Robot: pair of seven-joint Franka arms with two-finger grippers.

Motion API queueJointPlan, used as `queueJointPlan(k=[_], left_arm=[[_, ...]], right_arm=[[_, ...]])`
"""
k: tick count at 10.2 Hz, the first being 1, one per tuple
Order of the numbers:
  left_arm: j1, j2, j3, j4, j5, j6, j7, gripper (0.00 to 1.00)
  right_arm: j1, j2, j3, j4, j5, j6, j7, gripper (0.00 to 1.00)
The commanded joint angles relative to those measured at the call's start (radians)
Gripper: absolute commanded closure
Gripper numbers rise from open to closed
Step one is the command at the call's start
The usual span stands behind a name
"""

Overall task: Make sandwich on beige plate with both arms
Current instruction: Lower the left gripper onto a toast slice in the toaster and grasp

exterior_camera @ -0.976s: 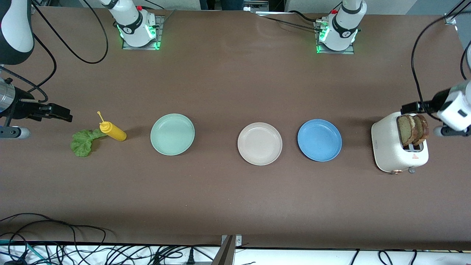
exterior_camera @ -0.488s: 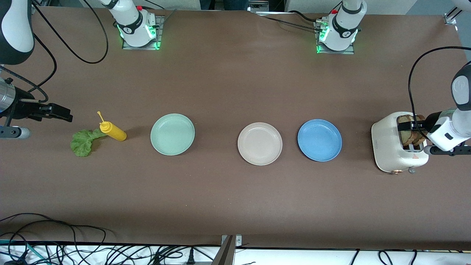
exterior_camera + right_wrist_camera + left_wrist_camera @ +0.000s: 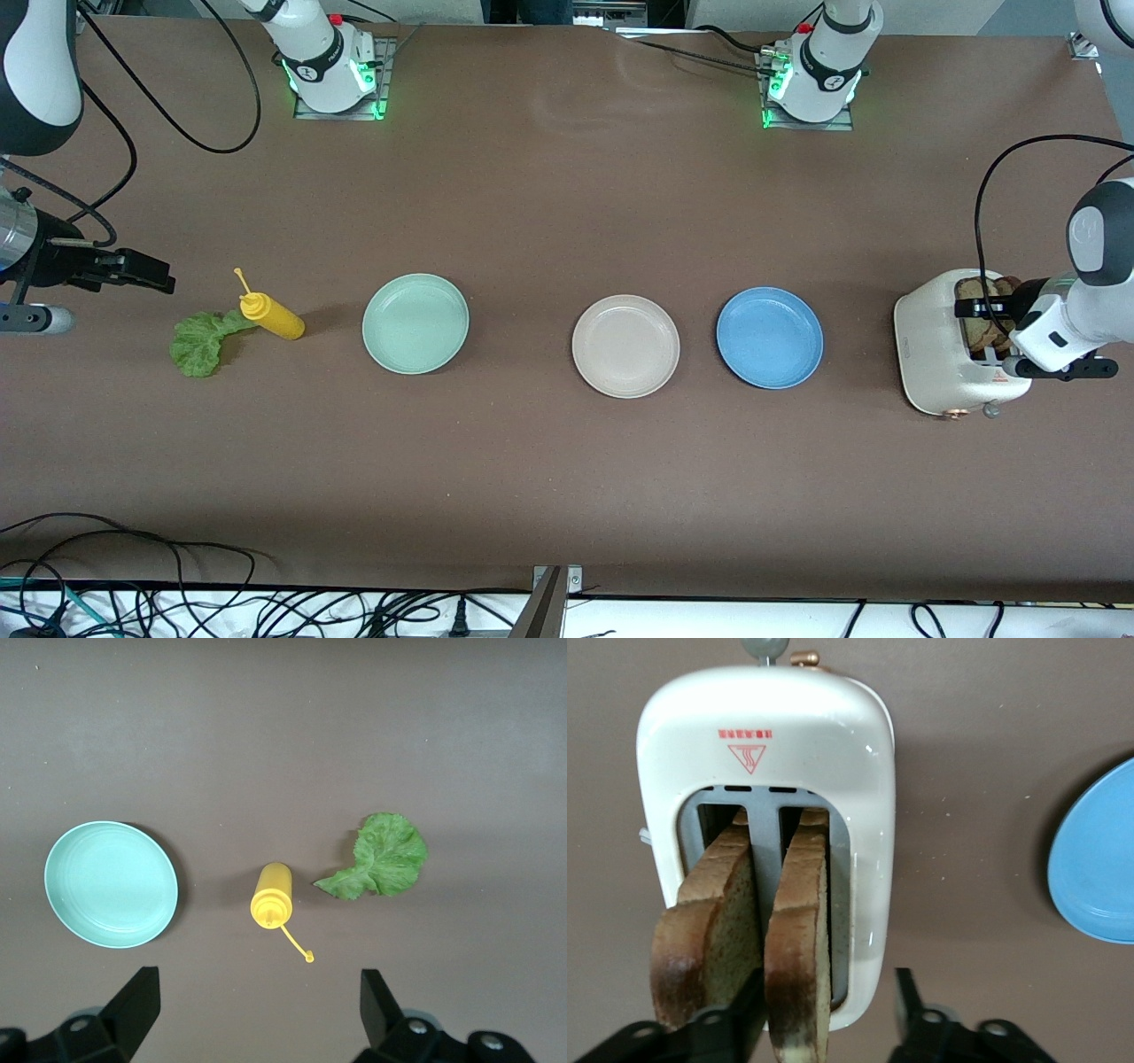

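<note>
- The left gripper point(image 3: 828, 1010) is at the toaster point(image 3: 939, 354), which stands at the left arm's end of the surface point(image 3: 549, 478).
- Two bread slices point(image 3: 744, 930) stand upright in the toaster slots, side by side, and their tops rise above the slots.
- In the left wrist view one finger point(image 3: 731, 1014) sits in the gap between the two slices and the other finger is outside, beside the toaster wall, so one slice point(image 3: 799, 939) stands between the fingers.
- The first finger is at the face of this slice; the other finger is apart from it. I cannot tell if the slice is already clamped.
- The beige plate point(image 3: 625, 346) lies flat near the middle of the surface, with no food on it.
- The blue plate point(image 3: 770, 337) lies just beside it, toward the left arm's end; its edge shows also in the left wrist view.
- The mint plate point(image 3: 415, 323) lies toward the right arm's end, well apart from the beige plate.
- The yellow bottle point(image 3: 273, 317) stands upright near the mint plate, farther toward the right arm's end.
- The lettuce leaf point(image 3: 202, 343) lies flat on the surface, touching the bottle or very close to it.
- The right gripper point(image 3: 257, 1010) waits in the air over the right arm's end of the surface, with its fingers spread wide and nothing between them.
</note>
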Motion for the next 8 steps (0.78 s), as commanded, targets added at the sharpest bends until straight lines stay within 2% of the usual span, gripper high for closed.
queueJointPlan(k=[1, 4, 8], left_arm=[[0.002, -0.014, -0.006, 0.003, 0.034, -0.029, -0.02, 1.0], [-0.006, -0.035, -0.01, 0.029, 0.059, -0.086, -0.017, 1.0], [-0.052, -0.037, -0.023, 0.191, 0.094, -0.291, -0.014, 1.0]], right_arm=[[-0.004, -0.002, 0.005, 0.008, 0.007, -0.012, 0.01, 0.0], [-0.006, -0.002, 0.005, 0.006, 0.007, -0.012, 0.007, 0.0], [-0.006, -0.002, 0.005, 0.006, 0.007, -0.012, 0.007, 0.0]])
